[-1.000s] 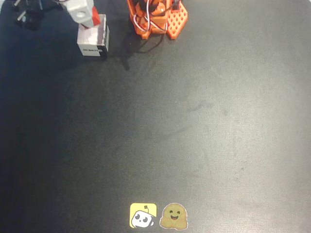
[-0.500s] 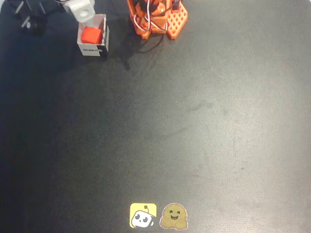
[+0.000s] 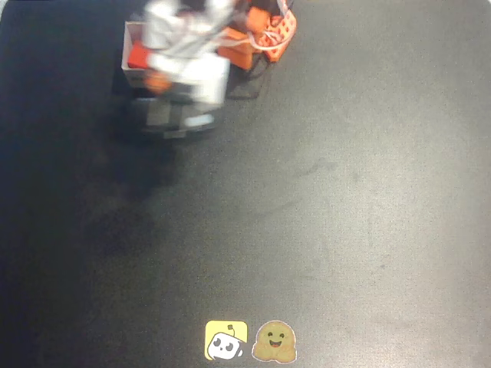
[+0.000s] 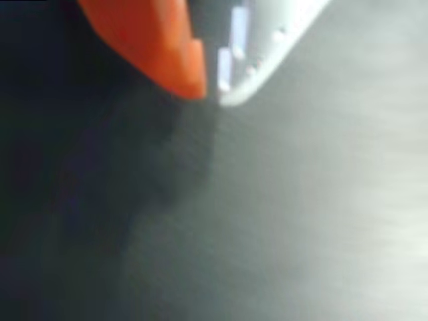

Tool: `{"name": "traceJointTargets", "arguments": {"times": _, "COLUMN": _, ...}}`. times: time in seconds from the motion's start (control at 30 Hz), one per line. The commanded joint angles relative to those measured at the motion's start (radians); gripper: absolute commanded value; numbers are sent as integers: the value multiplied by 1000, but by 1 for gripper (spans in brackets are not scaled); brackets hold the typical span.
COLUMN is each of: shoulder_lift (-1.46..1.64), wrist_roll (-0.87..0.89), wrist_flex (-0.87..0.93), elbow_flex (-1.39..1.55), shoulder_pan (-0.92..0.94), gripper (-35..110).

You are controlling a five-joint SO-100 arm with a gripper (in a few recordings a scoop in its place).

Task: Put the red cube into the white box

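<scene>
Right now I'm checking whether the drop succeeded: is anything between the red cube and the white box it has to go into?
Nothing visible does. In the overhead view the red cube already sits inside the white box, with the blurred arm crossing over part of the box. In the wrist view the end effector carries nothing, its tips nearly together.

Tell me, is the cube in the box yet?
Looks like it. In the overhead view the cube sits inside the box, partly hidden by the blurred arm. In the wrist view the claw has its tips nearly together, holding nothing. Nothing seems left but parking the arm.
</scene>
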Motion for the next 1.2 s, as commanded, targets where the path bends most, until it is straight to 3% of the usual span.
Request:
{"name": "traceJointTargets", "arguments": {"times": 0.0, "shoulder_lift": 224, "wrist_roll": -8, "wrist_flex": -18, "elbow_flex": 104, "shoulder_pan": -109, "gripper": 0}}
{"name": "traceJointTargets", "arguments": {"times": 0.13, "shoulder_lift": 502, "wrist_roll": -8, "wrist_flex": 9, "elbow_flex": 264, "shoulder_pan": -184, "gripper": 0}}
{"name": "traceJointTargets", "arguments": {"times": 0.47, "shoulder_lift": 509, "wrist_roll": 55, "wrist_flex": -106, "elbow_flex": 453, "shoulder_pan": -247, "gripper": 0}}
{"name": "traceJointTargets", "arguments": {"times": 0.73, "shoulder_lift": 509, "wrist_roll": 98, "wrist_flex": 189, "elbow_flex": 453, "shoulder_pan": -233, "gripper": 0}}
{"name": "traceJointTargets", "arguments": {"times": 1.17, "shoulder_lift": 508, "wrist_roll": 98, "wrist_flex": 189, "elbow_flex": 453, "shoulder_pan": -235, "gripper": 0}}
